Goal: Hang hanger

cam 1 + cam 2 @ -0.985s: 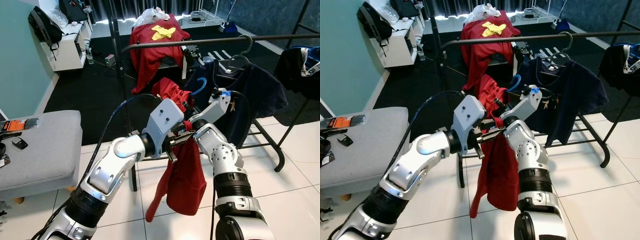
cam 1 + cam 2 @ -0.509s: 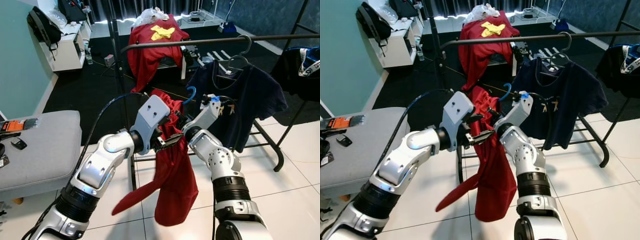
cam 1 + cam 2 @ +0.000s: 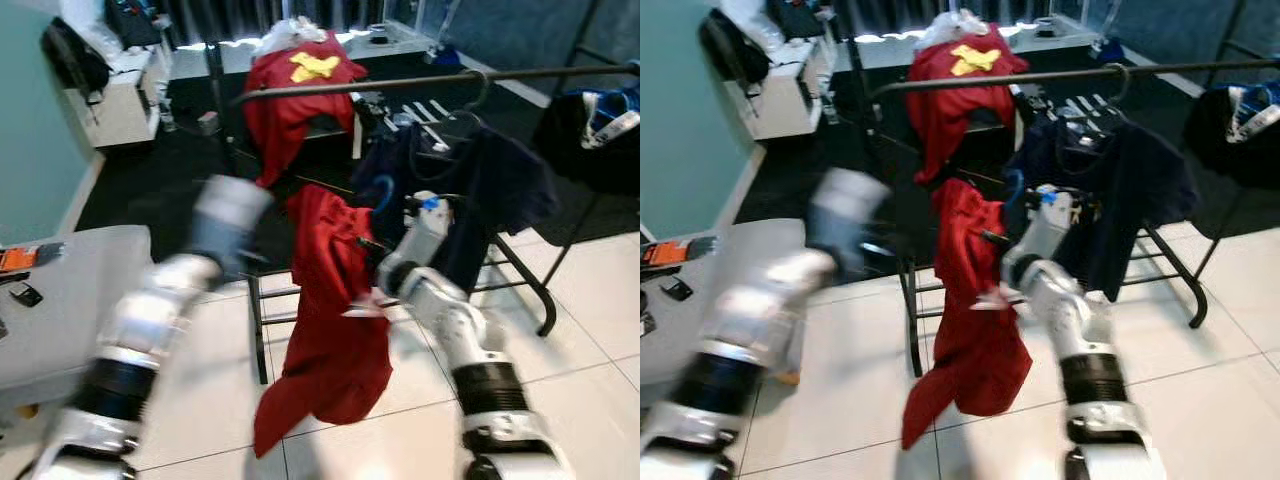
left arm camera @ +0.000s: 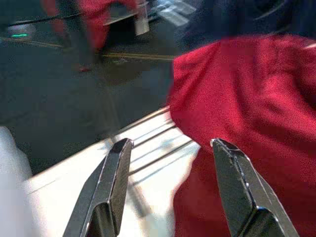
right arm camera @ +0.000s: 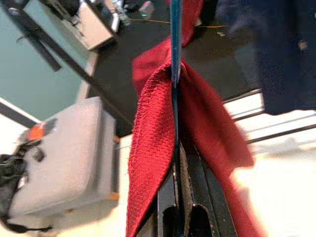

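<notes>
Red knit garment (image 3: 335, 300) on thin blue hanger (image 5: 175, 44), right tool (image 5: 178, 163) clamped.

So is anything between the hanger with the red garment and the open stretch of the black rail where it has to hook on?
Nothing visible blocks it. The right gripper is shut on the blue hanger carrying the red garment, below the black clothes rail. The dark navy shirt hangs further to the right, and the left gripper is open, off the cloth.

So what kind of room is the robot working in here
Probably a room in a home used for laundry or clothes. A black garment rail carries a navy shirt on a hanger, a red garment is draped behind, and a grey seat stands on a tiled floor.
</notes>
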